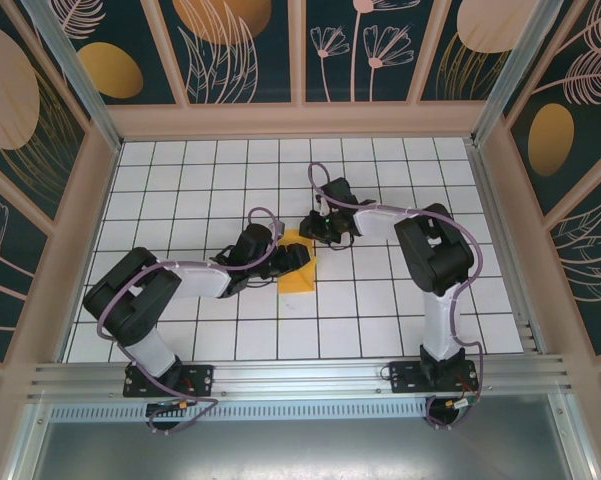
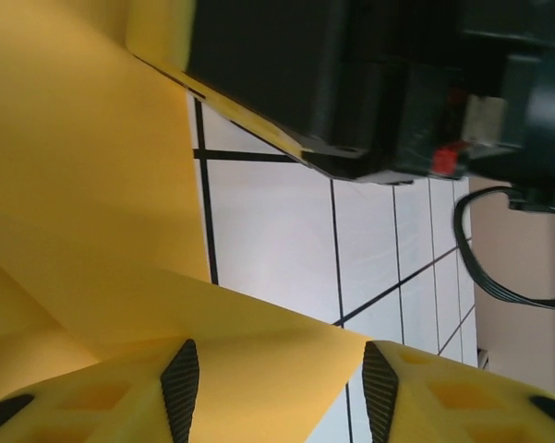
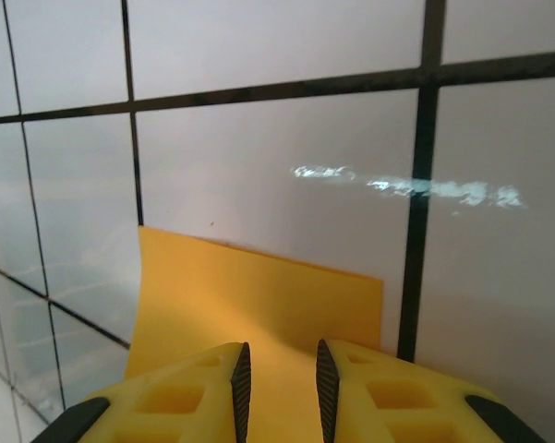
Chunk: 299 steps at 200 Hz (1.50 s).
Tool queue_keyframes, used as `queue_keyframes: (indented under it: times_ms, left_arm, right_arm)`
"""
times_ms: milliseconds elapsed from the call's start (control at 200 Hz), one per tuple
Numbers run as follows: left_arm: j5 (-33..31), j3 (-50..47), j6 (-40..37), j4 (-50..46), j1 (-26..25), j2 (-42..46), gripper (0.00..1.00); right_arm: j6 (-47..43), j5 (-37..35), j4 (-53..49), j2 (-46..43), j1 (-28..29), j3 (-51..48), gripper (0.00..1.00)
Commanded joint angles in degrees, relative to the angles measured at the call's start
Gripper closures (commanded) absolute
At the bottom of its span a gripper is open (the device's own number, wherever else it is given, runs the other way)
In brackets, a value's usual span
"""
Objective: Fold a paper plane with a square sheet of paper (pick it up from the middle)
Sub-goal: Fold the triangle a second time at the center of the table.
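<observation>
The square sheet of paper (image 1: 300,266), orange-yellow and partly folded, lies on the white tiled floor between the two arms. My left gripper (image 1: 283,262) is at its left side; in the left wrist view the paper (image 2: 83,185) spreads up the left, and one raised flap (image 2: 277,369) runs across the wide gap between the fingers (image 2: 180,388). My right gripper (image 1: 316,229) is at the paper's far end. Its jaws stand narrowly apart, low over the paper (image 3: 259,295), which curls up at one side. Whether they touch it I cannot tell.
The right arm's black wrist body (image 2: 351,83) and its cable (image 2: 499,277) hang close above the paper's far edge in the left wrist view. Raised walls (image 1: 300,120) close the tiled floor on three sides. Open tiles lie at the near right (image 1: 380,320).
</observation>
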State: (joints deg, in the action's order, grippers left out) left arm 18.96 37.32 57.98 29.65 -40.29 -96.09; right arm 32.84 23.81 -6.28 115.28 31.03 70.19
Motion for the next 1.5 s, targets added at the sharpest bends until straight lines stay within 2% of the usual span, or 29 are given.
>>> queue_keyframes:
  times_ms: [0, 210, 515, 861, 1181, 1491]
  left_arm:
    - [-2.38, 1.44, -0.58, -0.99, -0.39, -0.92, 0.51]
    - [-3.88, 1.77, -0.76, -2.18, -0.39, -1.4, 0.55]
    - [-4.41, 2.24, -0.58, -2.98, -0.4, -1.75, 0.58]
    - [-4.71, 1.49, -0.58, -4.07, -0.35, -0.15, 0.59]
    - [-4.57, 0.48, -0.41, -4.24, -0.4, 0.99, 0.6]
    - [-4.43, 0.03, -0.5, -4.69, -0.36, 1.26, 0.61]
  right_arm:
    - [-2.06, 5.0, -0.75, -5.24, -1.96, -1.48, 0.69]
    - [-3.8, 6.35, 0.83, -13.55, -3.75, -8.04, 0.63]
    - [-7.56, 7.03, 0.34, -22.56, -3.5, -18.83, 0.64]
    - [-9.64, 9.49, 0.8, -19.83, -0.63, -18.34, 0.65]
    - [-9.45, 10.06, 1.71, -17.21, -0.09, -17.58, 0.75]
    - [-9.42, 11.34, 3.51, -15.39, 0.0, -17.39, 0.79]
